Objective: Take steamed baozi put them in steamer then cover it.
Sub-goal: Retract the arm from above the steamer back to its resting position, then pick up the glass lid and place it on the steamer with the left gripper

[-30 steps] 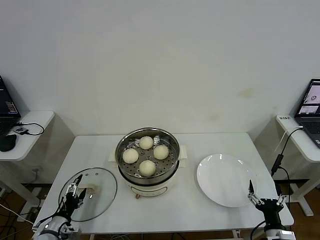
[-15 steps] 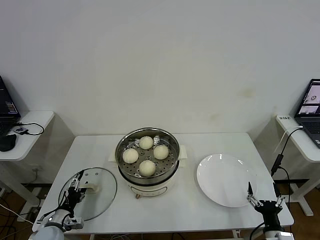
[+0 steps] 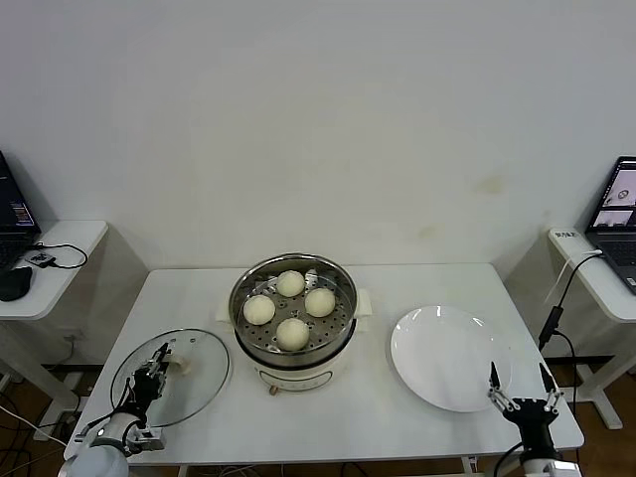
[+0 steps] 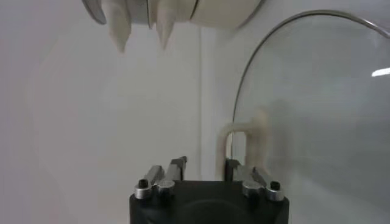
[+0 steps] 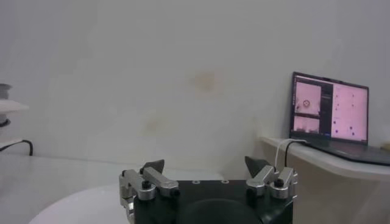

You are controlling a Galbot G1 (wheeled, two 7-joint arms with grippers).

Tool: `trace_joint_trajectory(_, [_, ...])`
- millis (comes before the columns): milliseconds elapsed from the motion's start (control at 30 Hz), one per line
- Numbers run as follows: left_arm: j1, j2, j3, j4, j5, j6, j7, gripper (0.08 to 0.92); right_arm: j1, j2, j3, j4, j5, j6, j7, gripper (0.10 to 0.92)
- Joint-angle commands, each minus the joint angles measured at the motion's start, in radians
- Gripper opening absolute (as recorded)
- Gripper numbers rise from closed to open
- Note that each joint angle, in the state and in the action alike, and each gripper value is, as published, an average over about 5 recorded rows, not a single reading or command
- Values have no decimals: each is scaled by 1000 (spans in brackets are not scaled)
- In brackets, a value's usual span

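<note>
Your left gripper [image 3: 152, 376] is closing on the cream bar handle [image 4: 247, 143] of the round clear glass lid [image 3: 171, 376], near-left of the shiny steel steamer pot [image 3: 294, 310] with four cream-white buns [image 3: 291, 333] inside. Its fingertips show in the wrist view. Your right gripper [image 3: 518, 383] waits wide open and empty at the near-right edge by the flat white plate [image 3: 449, 356].

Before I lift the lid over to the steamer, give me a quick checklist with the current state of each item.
1. All four steamed baozi in the steamer: ok.
2. Left gripper at the cover's cream handle: ok, it sits right at the handle.
3. Firm grip on the handle: cannot tell; the contact is not clearly visible in either view.
4. Steamer top free of obstructions: ok, nothing above it.
5. Right gripper out of the way: ok, open, at the table's front edge by the white plate.
</note>
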State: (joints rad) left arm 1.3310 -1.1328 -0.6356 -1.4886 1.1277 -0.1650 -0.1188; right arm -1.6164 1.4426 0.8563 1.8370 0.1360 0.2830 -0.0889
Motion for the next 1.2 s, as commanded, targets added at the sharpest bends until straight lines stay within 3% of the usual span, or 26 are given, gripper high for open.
trace_joint_trajectory(33, [-2,-1,-7,13,-7,-18,-37,242,-2,0,-3,2,-2,2,-1,823])
trace_joint_trajectory(200, [40,-6,-39,-45,2,-12,-72,132,-1,-2,-11,2,-6,3,-1,823])
trace_joint_trajectory(400, [116,-10,-126,-186,9,52,-84,126,1,-7,-20,4,-8,1,-2,823])
trace_joint_trajectory(767, [150,25,-233,-438,-19,151,45,126,-2,-12,-28,8,-63,25,3,823])
trace_joint_trajectory(1000, [109,84,-163,-542,-81,223,134,126,-10,-8,-45,11,-113,43,12,823])
trace_joint_trajectory(1200, [11,142,-14,-540,-131,289,157,126,2,-5,-59,4,-177,47,32,823])
